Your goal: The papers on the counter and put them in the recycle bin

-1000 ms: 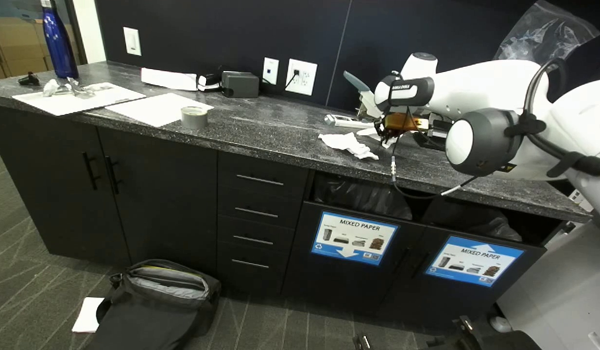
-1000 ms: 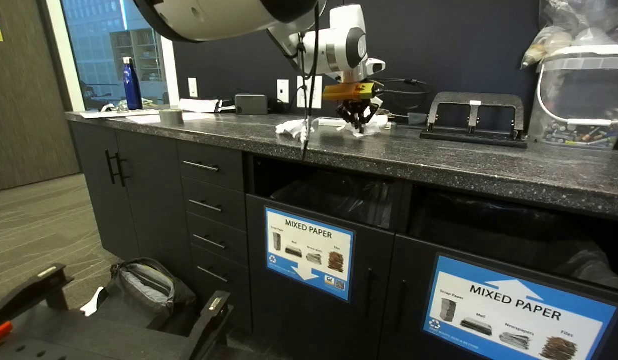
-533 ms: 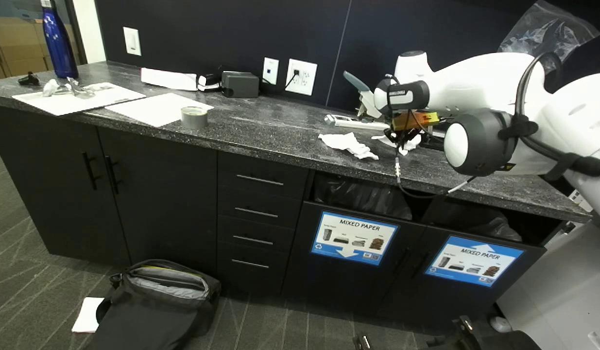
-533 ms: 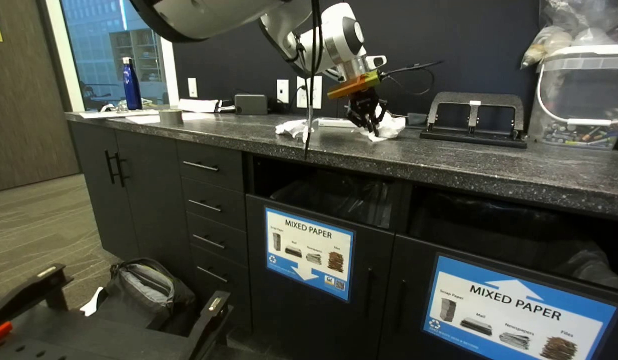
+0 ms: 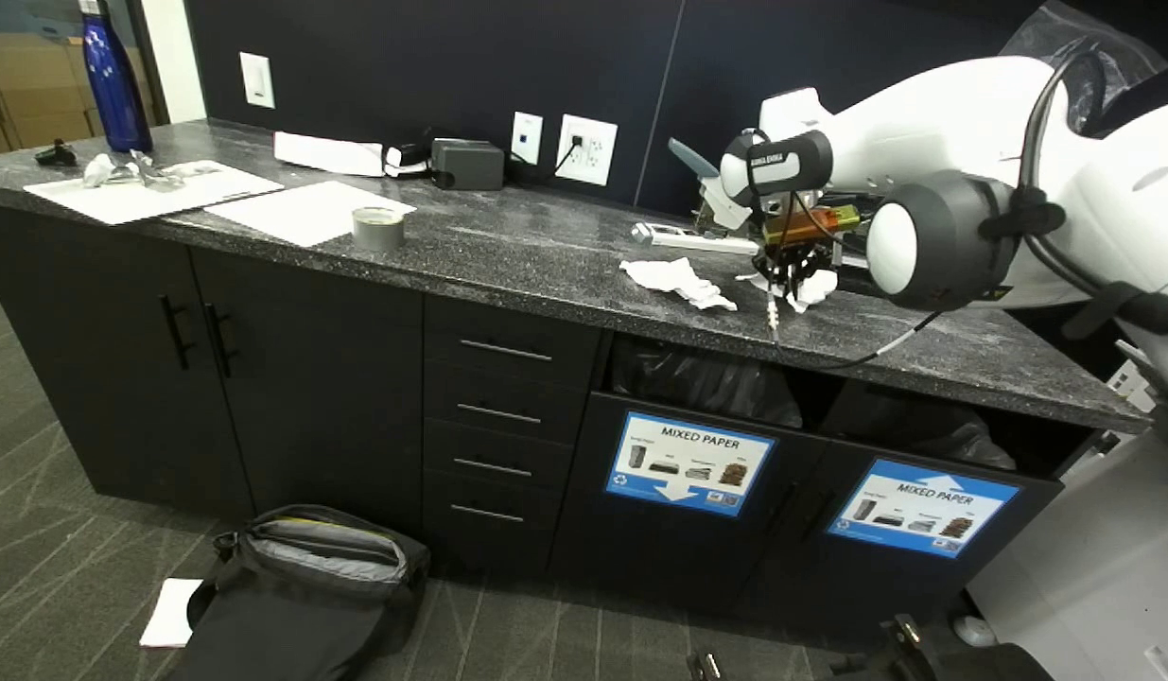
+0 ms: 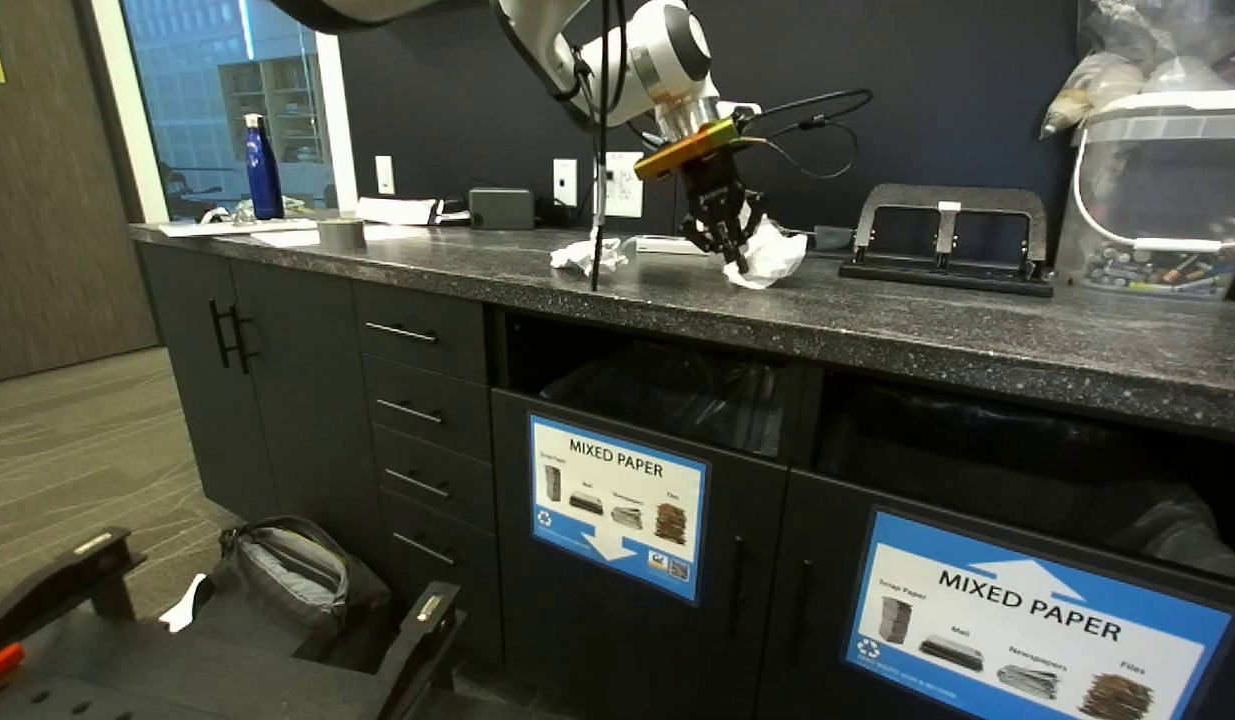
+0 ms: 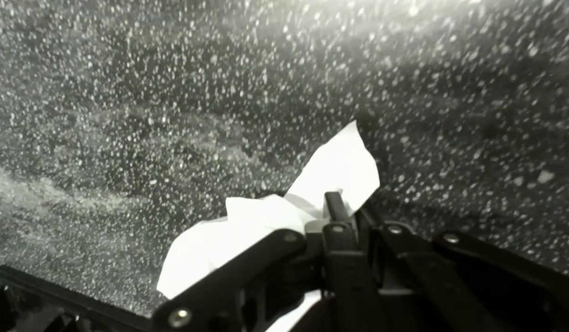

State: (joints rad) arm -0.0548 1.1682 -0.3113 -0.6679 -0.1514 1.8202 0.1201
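1. Paper should be light, soft, tearable; best held by a thick fold, not a thin edge.
2. Gripper has it pinched, low at the counter; can't tell if it touches down.
3. Scrap lies loose on counter nearby.
4. Arm reaches over counter, end slanted down, off vertical.

Free counter, hole punch behind

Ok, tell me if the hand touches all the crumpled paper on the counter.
No, in an exterior view some crumpled white paper lies on the counter apart from the hand.
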